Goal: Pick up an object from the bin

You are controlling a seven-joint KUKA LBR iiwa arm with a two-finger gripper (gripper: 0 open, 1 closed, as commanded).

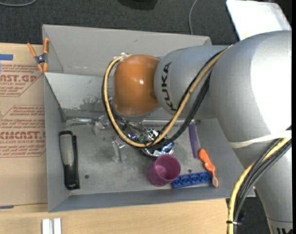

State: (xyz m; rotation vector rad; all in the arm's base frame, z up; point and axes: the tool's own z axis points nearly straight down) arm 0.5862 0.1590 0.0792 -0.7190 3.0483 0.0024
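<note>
Jaws: hidden under the orange wrist cover [136, 84]; whether they are apart or together cannot be told.
Wrist position: over the middle of the bin [89, 43], centre of the frame, low toward the floor.
Task's thing: not settled, since nothing is seen in the jaws. The nearest candidates are a dark glossy item [157, 150] just below the wrist and a purple cup [162, 172] just below that, lower centre of the frame.
Cup attitude: appears tipped, with the mouth facing up and toward the right of the frame and the base toward the lower left; its long axis probably runs along that diagonal.
Dark item attitude: crumpled and partly covered by the cables [138, 141]; no axis can be read.
Other contents: a black stapler [68, 160] along the left wall, with its long axis up-down in the frame. A purple stick [193, 139], an orange-handled tool [207, 164] and a blue toothed block [191, 180] lie at the lower right.
Risk 1: a tipped cup is likely to roll or skid if pressed on its curved wall.
Risk 2: the cup and the dark item lie close together, so a closing grip may catch both or push one aside.
Risk 3: the looped cables hang near the contents and could drag on them.
</note>
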